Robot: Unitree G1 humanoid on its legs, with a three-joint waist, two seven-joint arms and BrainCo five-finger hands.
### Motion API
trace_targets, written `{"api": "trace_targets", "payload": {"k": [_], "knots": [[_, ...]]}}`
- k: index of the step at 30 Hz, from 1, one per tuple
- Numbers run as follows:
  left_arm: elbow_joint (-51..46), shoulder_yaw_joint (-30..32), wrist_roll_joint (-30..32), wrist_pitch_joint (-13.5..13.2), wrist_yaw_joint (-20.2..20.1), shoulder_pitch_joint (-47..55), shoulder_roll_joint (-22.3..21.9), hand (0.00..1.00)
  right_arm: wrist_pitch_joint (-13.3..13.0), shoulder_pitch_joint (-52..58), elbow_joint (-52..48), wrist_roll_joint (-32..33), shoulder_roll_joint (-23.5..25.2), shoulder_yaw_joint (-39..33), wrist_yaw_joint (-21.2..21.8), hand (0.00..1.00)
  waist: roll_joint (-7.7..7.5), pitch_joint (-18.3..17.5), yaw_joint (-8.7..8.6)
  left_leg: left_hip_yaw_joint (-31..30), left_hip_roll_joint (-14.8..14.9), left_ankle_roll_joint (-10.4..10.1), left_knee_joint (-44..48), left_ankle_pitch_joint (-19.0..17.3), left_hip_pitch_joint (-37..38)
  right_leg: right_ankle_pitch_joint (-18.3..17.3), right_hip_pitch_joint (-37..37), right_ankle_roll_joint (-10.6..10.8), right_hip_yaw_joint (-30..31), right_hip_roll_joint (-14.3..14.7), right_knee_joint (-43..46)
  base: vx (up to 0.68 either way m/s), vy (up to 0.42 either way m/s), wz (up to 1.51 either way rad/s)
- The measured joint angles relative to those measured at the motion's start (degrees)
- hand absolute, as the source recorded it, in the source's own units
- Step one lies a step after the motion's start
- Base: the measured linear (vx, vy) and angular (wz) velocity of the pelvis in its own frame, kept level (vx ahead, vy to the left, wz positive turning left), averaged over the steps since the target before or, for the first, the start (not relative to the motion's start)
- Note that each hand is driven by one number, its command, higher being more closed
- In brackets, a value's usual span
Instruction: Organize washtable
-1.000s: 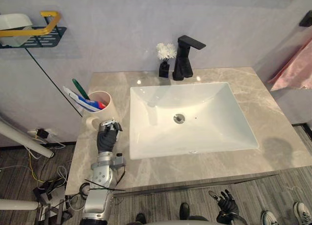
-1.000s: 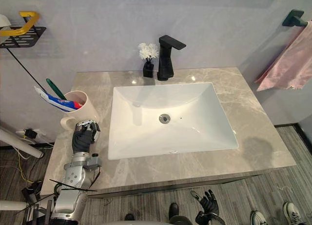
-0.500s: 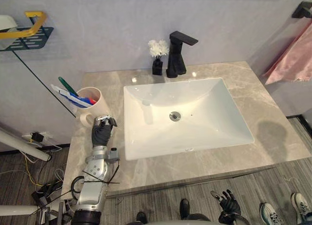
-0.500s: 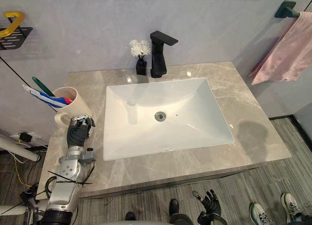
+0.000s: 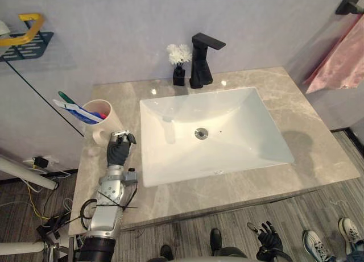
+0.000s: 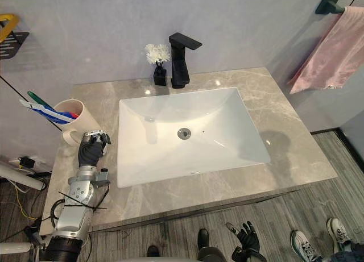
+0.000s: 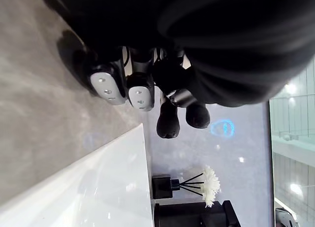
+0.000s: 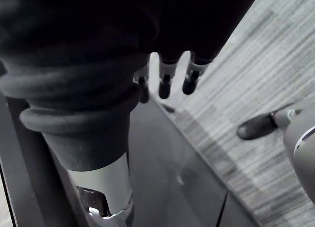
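Marble-look washtable top (image 5: 318, 154) carries a cream cup (image 5: 102, 119) of toothbrushes (image 5: 71, 101) at its left edge. The robot's left hand (image 5: 118, 151) sits on the stone just beside the cup's handle, fingers curled around nothing. At centre is the white basin (image 5: 239, 111), with white flowers (image 5: 179, 53) and a black tap (image 5: 200, 60) behind it. A pink towel (image 5: 335, 66) hangs far right, and the right hand (image 5: 266, 237) hangs low over the floor, fingers spread.

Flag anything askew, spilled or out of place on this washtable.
Nothing is spilled or damaged. Only the toothbrush and toothpaste tube stand out: they lean steeply leftward out of the mug, which sits by the counter's left edge.
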Motion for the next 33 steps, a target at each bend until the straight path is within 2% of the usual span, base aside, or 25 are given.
{"api": "trace_targets", "payload": {"k": [2,10,14,20,30,33], "knots": [[0.9,1.0,0.2,-0.1,0.1,-0.7,0.1,1.0,0.0,0.0,-0.7,0.0,0.0,-0.1,0.0,0.0,-0.02,0.0,-0.76,0.0,0.0,0.0,0.0,0.0,0.0,0.0,0.0,0.0,0.0,0.0,0.0,0.0,0.0,0.0],[2.0,1.3,0.3,0.0,0.5,-2.2,0.5,1.0,0.0,0.1,-0.6,0.0,0.0,-0.1,0.0,0.0,-0.15,0.1,-0.82,0.0,0.0,0.0,0.0,-0.1,0.0,0.1,0.0,0.1,0.0,-0.1,0.0,-0.03,-0.019,0.0],[0.8,1.2,-0.2,-0.1,1.3,-1.6,-1.5,1.0,0.0,0.1,-0.6,0.0,0.0,-0.1,0.0,0.0,-0.15,0.1,-0.76,-0.2,0.0,0.0,0.0,-0.1,0.0,0.1,0.1,0.1,-0.3,-0.3,0.0,-0.01,-0.005,0.01],[-4.3,-3.5,-2.1,-0.1,1.0,2.2,-4.3,1.0,0.0,0.2,-0.6,0.0,0.0,0.2,0.0,0.0,-0.03,0.2,-0.8,-1.6,-0.1,0.0,0.2,-0.1,0.1,0.1,1.0,0.1,-2.9,-0.6,0.0,-0.02,-0.014,0.11],[-11.5,-8.1,-6.2,-1.4,-1.9,7.9,-5.3,1.0,-0.1,0.2,-0.4,0.0,0.2,2.7,0.0,0.0,0.05,0.2,-0.36,-3.6,-0.6,0.1,0.7,0.1,0.1,0.0,2.3,0.1,-5.8,-1.3,0.0,-0.05,-0.018,0.11],[-13.7,-8.9,-7.1,-1.6,-2.7,9.7,-5.6,1.0,-0.1,0.3,0.2,0.0,0.2,3.7,0.0,0.0,0.07,0.2,0.26,-3.7,-0.6,0.2,0.7,0.1,0.3,0.0,2.7,0.1,-6.4,-1.4,0.0,-0.04,-0.015,0.1]]}}
